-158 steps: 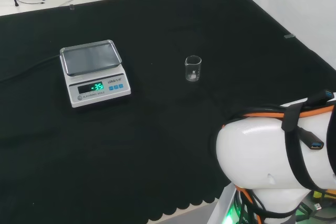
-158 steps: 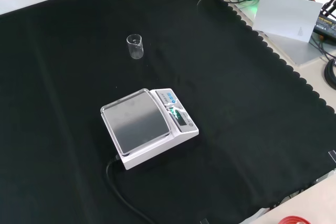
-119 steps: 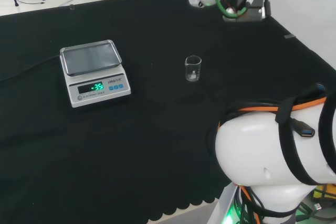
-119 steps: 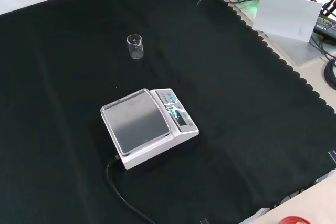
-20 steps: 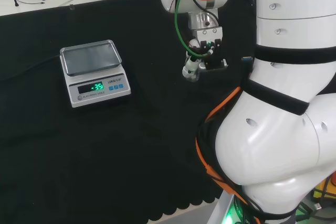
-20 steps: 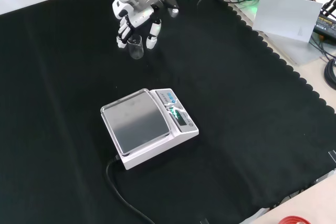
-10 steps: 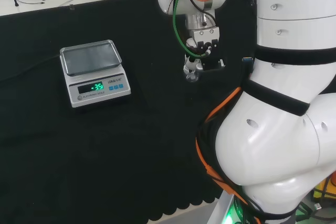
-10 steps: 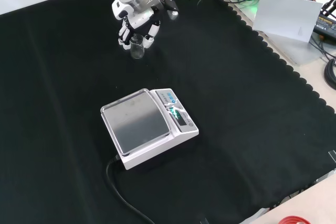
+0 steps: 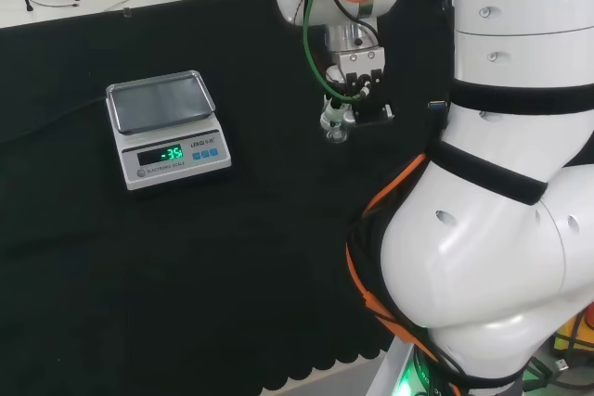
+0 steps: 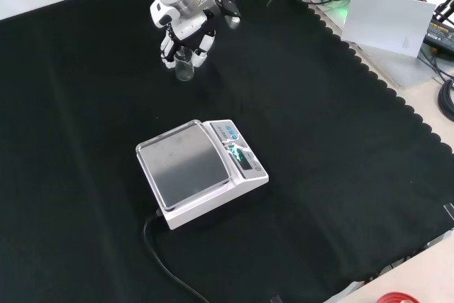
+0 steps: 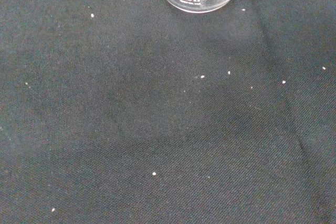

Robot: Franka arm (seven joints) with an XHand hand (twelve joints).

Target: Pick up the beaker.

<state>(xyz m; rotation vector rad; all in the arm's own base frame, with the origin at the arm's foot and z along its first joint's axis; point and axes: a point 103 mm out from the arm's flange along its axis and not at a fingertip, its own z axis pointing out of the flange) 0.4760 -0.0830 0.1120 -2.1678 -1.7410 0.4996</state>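
Here the robot hand point(image 10: 183, 36) has its fingers closed around one beaker point(image 10: 185, 69), beside one scale point(image 10: 201, 170)

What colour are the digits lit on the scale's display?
Green, on a dark display on the white scale; the head view shows it best.

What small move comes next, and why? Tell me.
Probably close the fingers a little further round the beaker, then lift. The front view shows the hand over the beaker with fingers on both sides of it, and its base still looks to be on the black cloth. Whether the fingers already touch the glass is unclear.
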